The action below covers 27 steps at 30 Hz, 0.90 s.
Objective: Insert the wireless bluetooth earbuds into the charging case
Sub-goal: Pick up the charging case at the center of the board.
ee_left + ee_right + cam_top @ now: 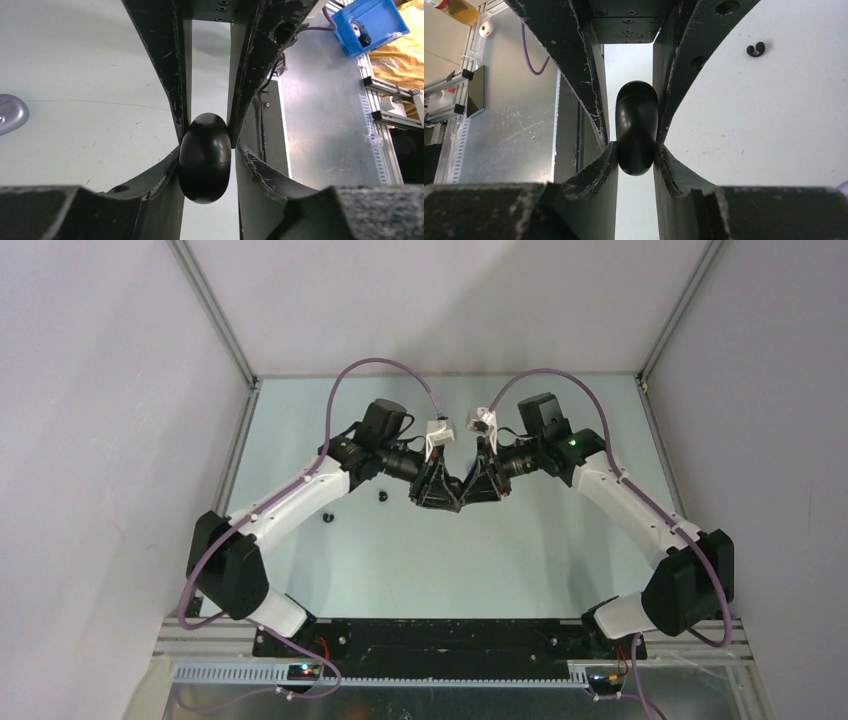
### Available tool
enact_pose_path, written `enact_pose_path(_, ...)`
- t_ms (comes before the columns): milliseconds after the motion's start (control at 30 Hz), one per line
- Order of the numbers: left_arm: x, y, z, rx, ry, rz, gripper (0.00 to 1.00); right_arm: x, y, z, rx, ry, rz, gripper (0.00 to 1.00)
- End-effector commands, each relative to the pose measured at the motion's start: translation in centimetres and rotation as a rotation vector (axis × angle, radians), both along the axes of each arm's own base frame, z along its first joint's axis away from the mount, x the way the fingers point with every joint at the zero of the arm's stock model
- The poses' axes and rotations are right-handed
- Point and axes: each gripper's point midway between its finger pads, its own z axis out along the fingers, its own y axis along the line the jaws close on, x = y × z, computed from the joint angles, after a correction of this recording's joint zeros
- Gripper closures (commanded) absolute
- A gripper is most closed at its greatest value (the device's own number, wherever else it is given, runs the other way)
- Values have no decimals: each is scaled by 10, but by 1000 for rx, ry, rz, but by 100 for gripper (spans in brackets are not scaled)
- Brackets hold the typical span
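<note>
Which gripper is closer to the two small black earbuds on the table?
Left. The left gripper is right of the black earbuds; the right gripper lies beyond it, farther from them. Only the right one grips the black case.

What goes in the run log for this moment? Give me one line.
left claw: part open around black oval case | right claw: shut on a black oval case | two black earbuds: loose on table

Pale green table [440,560] enclosed by plain grey walls [100,390].
</note>
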Motion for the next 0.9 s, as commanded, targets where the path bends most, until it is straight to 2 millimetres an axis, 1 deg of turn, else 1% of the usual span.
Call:
enact_pose_path(0, -1, -3, 19, -45, -50, -25, 53, -3, -2, 19, 47, -44, 7, 77)
enact_pose_path(33, -1, -3, 18, -44, -51, -26, 51, -2, -2, 20, 47, -47, 4, 77)
enact_pose_path(133, -2, -2, 18, -43, -47, -28, 50, -1, -4, 21, 46, -54, -2, 77)
enact_pose_path(367, -3, -2, 19, -46, -48, -34, 53, -1, -8, 23, 59, -54, 2, 76)
enact_pose_path(700, -2, -3, 17, -46, -42, -36, 52, -4, -3, 18, 35, -75, 12, 76)
enact_pose_path(867, -3, -4, 17, -45, -38, -39, 54, -5, -3, 17, 26, -91, 13, 76)
